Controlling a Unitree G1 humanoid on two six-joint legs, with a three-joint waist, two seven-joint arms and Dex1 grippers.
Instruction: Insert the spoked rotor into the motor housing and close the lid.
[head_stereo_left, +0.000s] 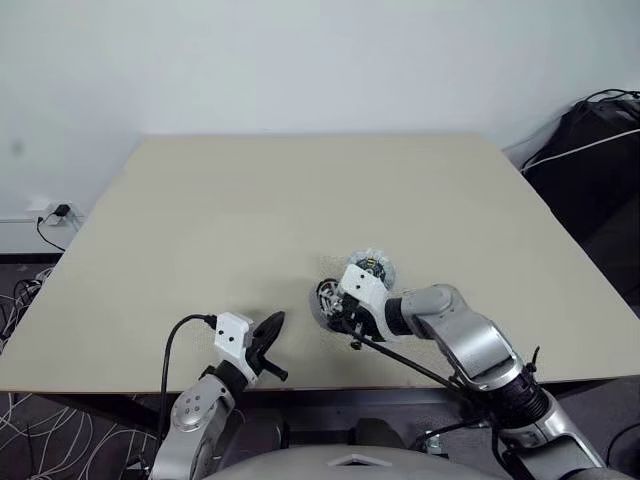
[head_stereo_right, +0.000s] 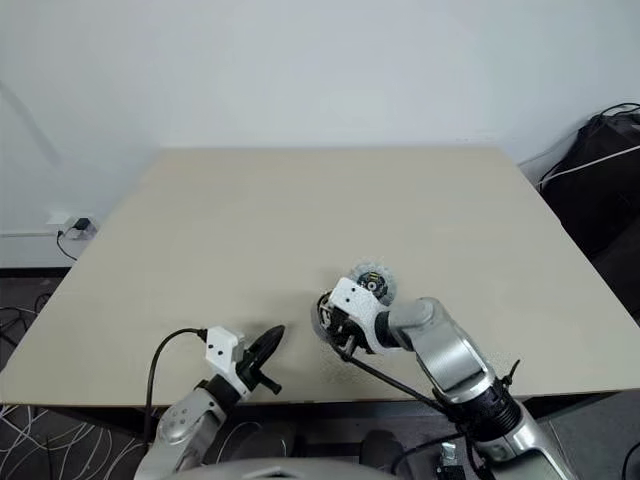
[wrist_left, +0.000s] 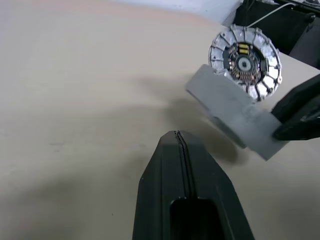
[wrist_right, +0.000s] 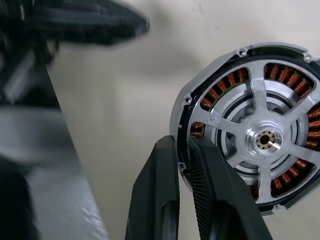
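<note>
My right gripper (wrist_right: 181, 142) is shut on the rim of the motor housing (wrist_right: 200, 85), a dark-rimmed disc with copper coils. The spoked rotor (wrist_right: 252, 100) sits inside it, silver spokes and hub showing. The housing (head_stereo_left: 323, 300) is held up on edge near the table's front, its plain grey outside (wrist_left: 230, 112) facing my left arm. Just behind it the lid (head_stereo_left: 375, 266) is tipped up, its dark centre patch (wrist_left: 244, 64) facing my left gripper. My left gripper (head_stereo_left: 272, 325) hovers shut and empty to the left of the housing, pointing toward it.
The beige table (head_stereo_left: 250, 220) stretches away behind the parts; its front edge runs just under both arms. A black bag (head_stereo_left: 600, 150) with a white cable sits off the back right corner. A wall socket with a plug (head_stereo_left: 55, 213) is on the left.
</note>
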